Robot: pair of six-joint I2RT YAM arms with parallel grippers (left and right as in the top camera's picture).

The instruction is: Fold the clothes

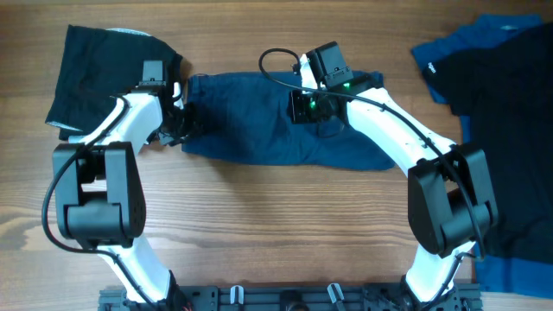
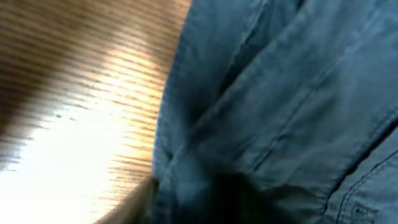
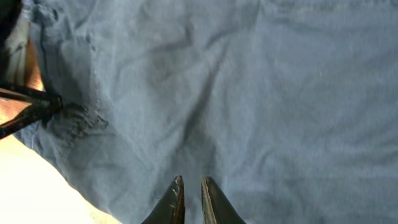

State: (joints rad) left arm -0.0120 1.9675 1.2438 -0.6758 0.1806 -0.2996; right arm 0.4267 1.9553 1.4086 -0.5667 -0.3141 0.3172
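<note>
A dark navy garment [image 1: 259, 130] lies spread across the middle of the wooden table. It fills the right wrist view [image 3: 249, 81] and most of the left wrist view [image 2: 298, 93]. My left gripper [image 1: 181, 128] is at its left edge and is closing on the puckered cloth there; it also shows in the right wrist view [image 3: 37, 107]. Its own fingers are hidden in the blurred left wrist view. My right gripper [image 1: 301, 108] hovers over the garment's upper middle, its fingers [image 3: 191, 182] nearly together with nothing between them. No button is visible.
A folded black garment [image 1: 95, 60] lies at the back left, beside my left arm. A brighter blue garment [image 1: 458, 52] and a black one [image 1: 510, 130] lie in a pile at the right edge. Bare wood [image 1: 276, 216] shows in front.
</note>
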